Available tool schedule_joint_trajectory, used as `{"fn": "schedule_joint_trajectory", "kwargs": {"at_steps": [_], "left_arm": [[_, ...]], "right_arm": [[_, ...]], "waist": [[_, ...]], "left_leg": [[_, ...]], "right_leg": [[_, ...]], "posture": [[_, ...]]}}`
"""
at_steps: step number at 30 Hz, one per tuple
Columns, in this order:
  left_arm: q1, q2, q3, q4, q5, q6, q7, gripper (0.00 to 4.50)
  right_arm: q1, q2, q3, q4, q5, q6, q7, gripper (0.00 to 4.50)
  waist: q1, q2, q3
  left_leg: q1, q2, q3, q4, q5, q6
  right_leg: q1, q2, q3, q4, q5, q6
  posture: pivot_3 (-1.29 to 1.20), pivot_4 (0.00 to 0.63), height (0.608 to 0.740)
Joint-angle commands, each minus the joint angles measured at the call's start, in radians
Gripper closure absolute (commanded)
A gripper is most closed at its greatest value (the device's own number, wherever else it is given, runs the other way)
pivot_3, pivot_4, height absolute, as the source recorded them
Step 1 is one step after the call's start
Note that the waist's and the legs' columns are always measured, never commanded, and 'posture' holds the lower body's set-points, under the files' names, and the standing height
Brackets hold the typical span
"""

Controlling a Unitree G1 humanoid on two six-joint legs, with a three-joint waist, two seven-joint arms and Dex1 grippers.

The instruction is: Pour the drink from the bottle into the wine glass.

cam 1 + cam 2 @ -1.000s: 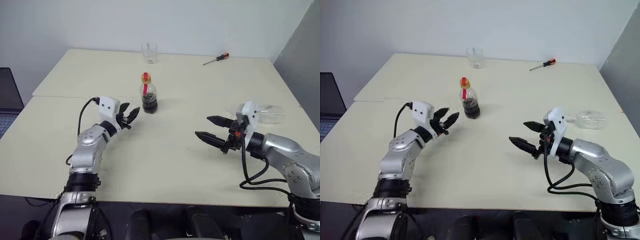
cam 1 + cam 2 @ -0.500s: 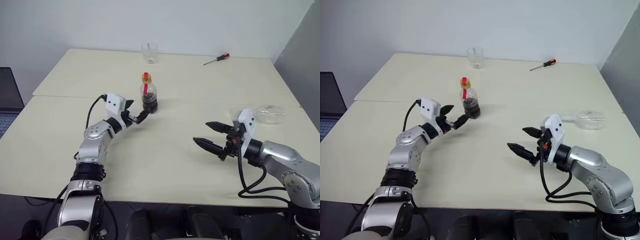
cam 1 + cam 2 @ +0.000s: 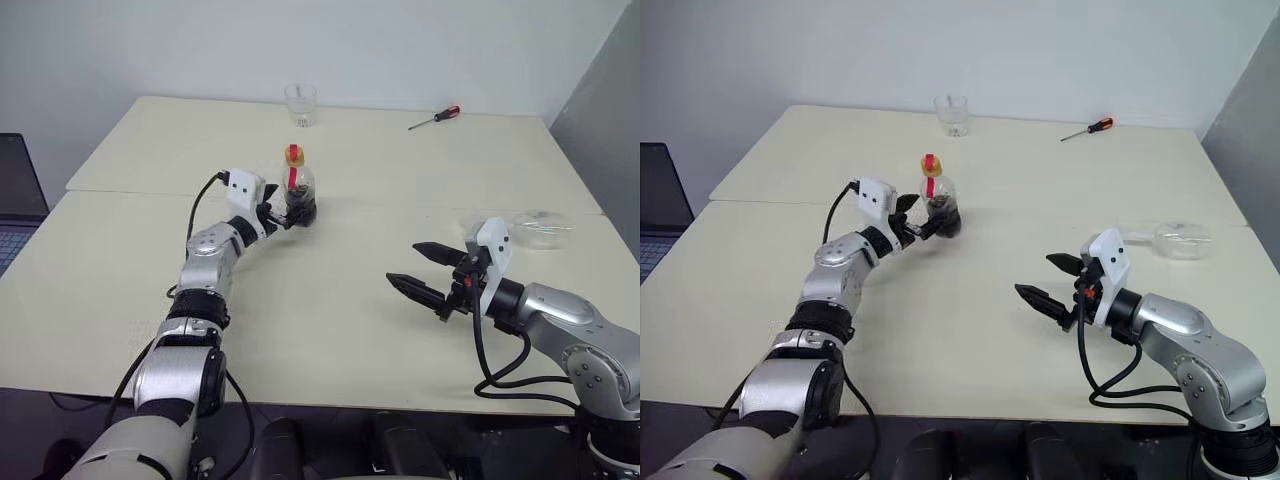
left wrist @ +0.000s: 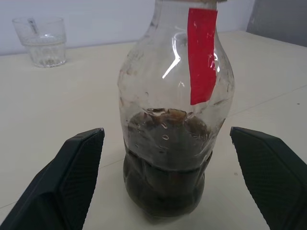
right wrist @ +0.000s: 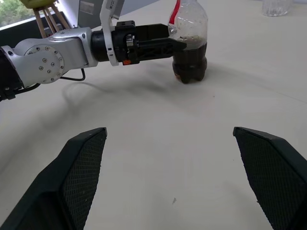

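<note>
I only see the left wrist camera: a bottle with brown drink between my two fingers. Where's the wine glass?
Observer: The wine glass lies on its side at the right of the table, beyond the right gripper.
Operator: Is that gripper holding anything?
Observer: No, it's open and empty.
Operator: Does the bottle have its cap on?
Observer: Yes, a yellow-and-red cap sits on the bottle.

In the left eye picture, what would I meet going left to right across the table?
Left gripper → bottle, with the short tumbler far behind it → right gripper → screwdriver at the far edge → wine glass, lying on its side.
</note>
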Motion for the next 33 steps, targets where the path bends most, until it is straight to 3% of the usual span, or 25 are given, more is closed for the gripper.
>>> {"fn": "schedule_joint_trajectory", "kwargs": {"at_steps": [1,12,26,33], "left_arm": [[-0.058,-0.017,0.020,0.054,-0.007,-0.057,-0.011,0.02],[-0.157,-0.025,0.018,0.260,0.061,-0.174,0.067,0.02],[-0.276,-0.076,0.054,0.388,0.106,-0.162,0.074,0.02],[-0.276,-0.076,0.055,0.404,0.150,-0.150,0.149,1.69]], "right_arm": [[0.006,-0.002,-0.020,-0.056,0.014,-0.010,-0.009,0.00],[0.017,-0.009,-0.035,-0.080,0.017,-0.001,-0.035,0.00],[0.011,-0.017,-0.055,-0.109,0.042,0.033,-0.066,0.00],[0.001,-0.037,-0.068,-0.108,0.048,0.042,-0.074,0.00]], "waist": [[0.000,0.000,0.000],[0.000,0.000,0.000],[-0.001,0.000,0.000],[0.000,0.000,0.000]], "left_leg": [[0.000,0.000,0.000,0.000,0.000,0.000],[0.000,0.000,-0.001,0.000,0.000,0.000],[-0.001,0.000,-0.001,0.000,0.000,0.000],[-0.001,-0.001,-0.001,0.001,0.000,0.000]], "right_leg": [[0.000,0.000,0.000,0.000,0.000,0.000],[0.000,0.000,-0.001,0.000,0.000,0.000],[0.000,0.000,-0.002,0.000,0.000,0.000],[0.000,-0.001,-0.003,0.000,0.000,0.000]], "posture": [[0.00,0.150,0.740],[0.00,0.150,0.740],[0.00,0.150,0.740],[0.00,0.150,0.740]]}}
